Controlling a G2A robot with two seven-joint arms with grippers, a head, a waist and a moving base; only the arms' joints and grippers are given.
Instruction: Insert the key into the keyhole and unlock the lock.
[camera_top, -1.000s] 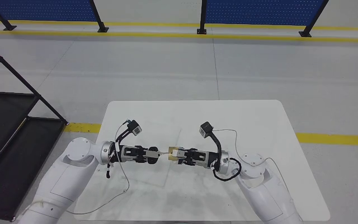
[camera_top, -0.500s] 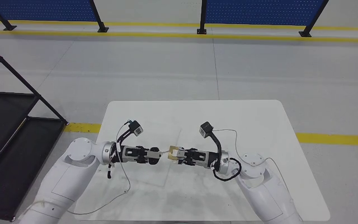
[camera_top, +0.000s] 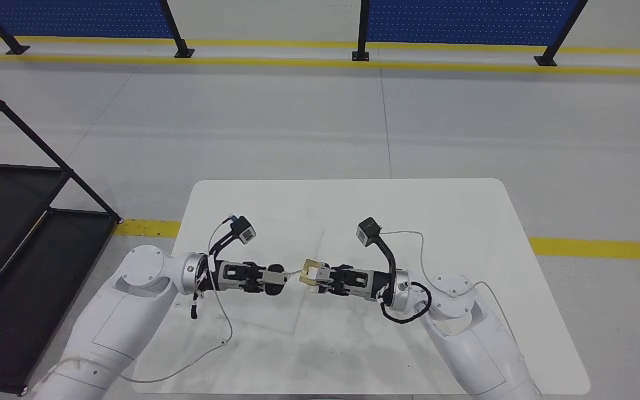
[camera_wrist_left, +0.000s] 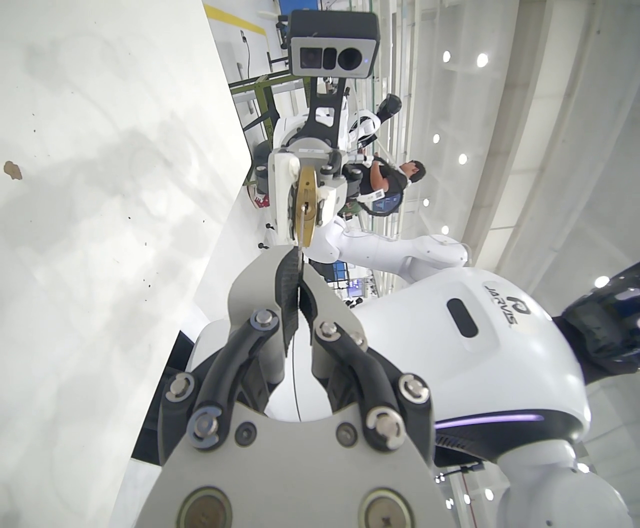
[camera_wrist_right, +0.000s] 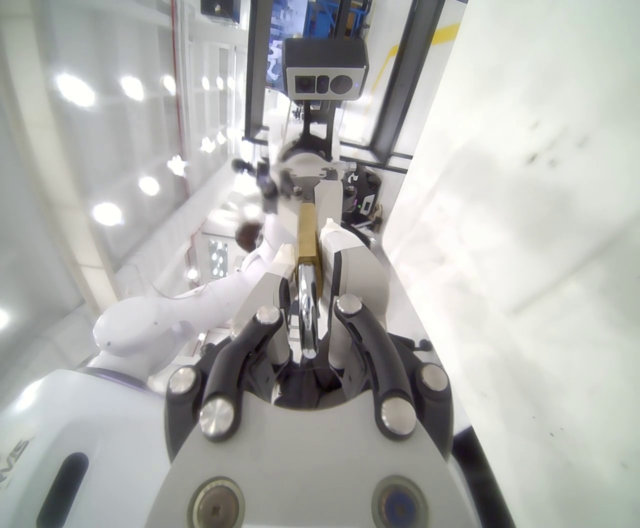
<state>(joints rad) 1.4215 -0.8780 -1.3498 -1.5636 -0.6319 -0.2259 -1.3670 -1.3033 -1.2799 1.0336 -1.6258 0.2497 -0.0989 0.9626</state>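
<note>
A brass padlock (camera_top: 312, 271) is held above the white table (camera_top: 450, 220), with my right gripper (camera_top: 326, 277) shut on it. In the right wrist view the brass body (camera_wrist_right: 306, 235) sits between the right gripper's (camera_wrist_right: 305, 260) fingers, its silver shackle (camera_wrist_right: 306, 320) pointing back toward the wrist. My left gripper (camera_top: 281, 278) faces it from the left, shut on a thin key (camera_wrist_left: 299, 257) seen edge-on. The key's tip reaches the padlock's brass end face (camera_wrist_left: 305, 207); I cannot tell whether it sits in the keyhole. The left gripper (camera_wrist_left: 299, 270) is level with the padlock.
Both arms reach in well above the middle of the table. A black rack (camera_top: 40, 240) stands off the table's left side. Blue barriers (camera_top: 450, 20) line the far floor.
The left gripper has edged slightly toward the padlock and its wrist looks rolled, darker parts now facing up. The right gripper holds the padlock almost still.
</note>
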